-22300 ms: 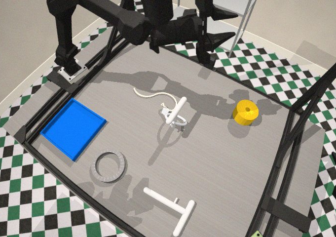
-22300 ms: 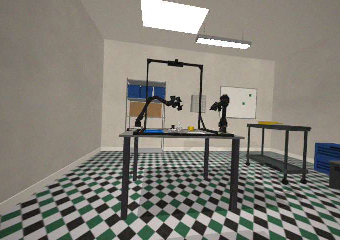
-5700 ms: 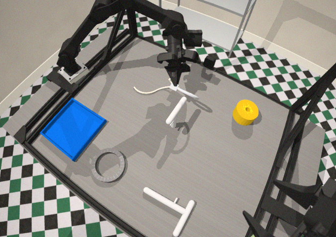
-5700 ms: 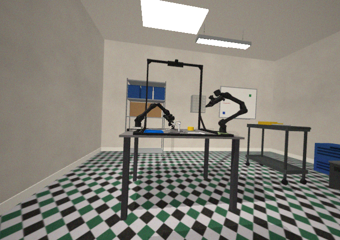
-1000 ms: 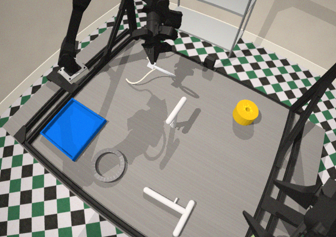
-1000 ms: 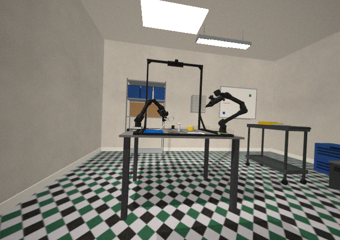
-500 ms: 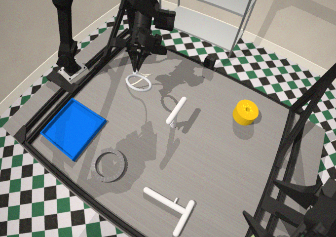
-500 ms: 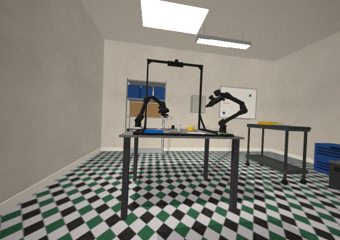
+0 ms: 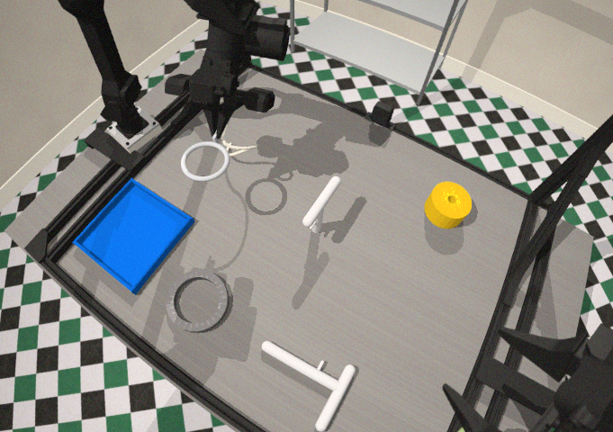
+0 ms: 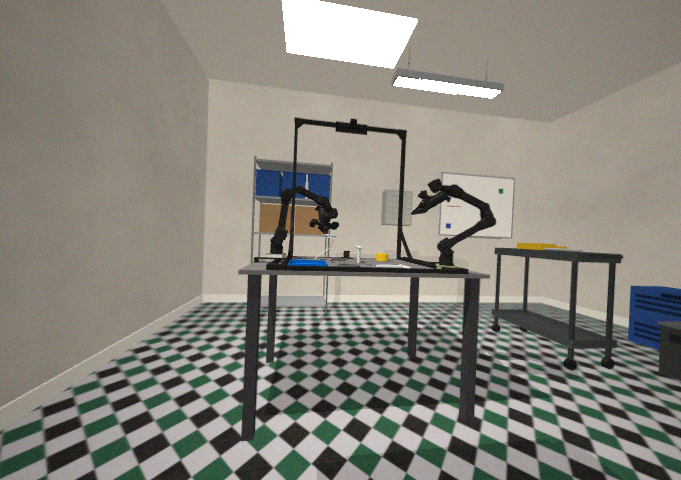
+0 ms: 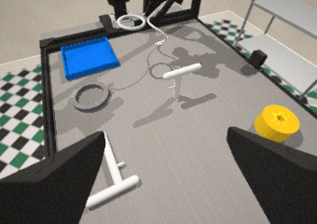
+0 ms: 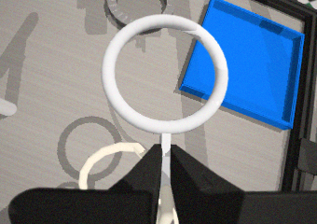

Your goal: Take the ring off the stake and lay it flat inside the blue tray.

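The right gripper point(image 9: 215, 137) point(image 12: 164, 150) is pinching the stem of the white ring point(image 9: 204, 160) point(image 11: 130, 21) point(image 12: 164, 74) between nearly closed fingers, holding it above the worktop point(image 9: 286, 284), near the blue tray point(image 9: 133, 237) point(image 10: 307, 262) point(image 11: 89, 58) point(image 12: 247, 65). A cream line point(image 9: 238, 148) point(image 11: 158, 33) point(image 12: 102, 154) is hanging beside it. The left gripper's point(image 11: 167, 133) fingers are standing wide.

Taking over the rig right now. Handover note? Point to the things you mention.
Right gripper point(image 9: 215, 136) point(image 10: 326, 229) point(image 11: 147, 12) point(image 12: 166, 146): shut on the ring point(image 9: 183, 162) point(image 11: 130, 29) point(image 12: 108, 75) by its tab, line point(image 9: 239, 149) point(image 11: 159, 43) point(image 12: 115, 147) trailing.
Left gripper point(image 9: 473, 359) point(image 10: 413, 212) point(image 11: 166, 131): open, holding nothing.
Tray point(image 9: 134, 237) point(image 10: 307, 262) point(image 11: 89, 57) point(image 12: 245, 61): flat on the table, open side up, no ring in it.
Done: ring is off the stake, held above the table, outside the tray.
Left: bring ring over tray, lay it flat fully inside, release, move clear. Don't lift or shove the tray past the table's edge.
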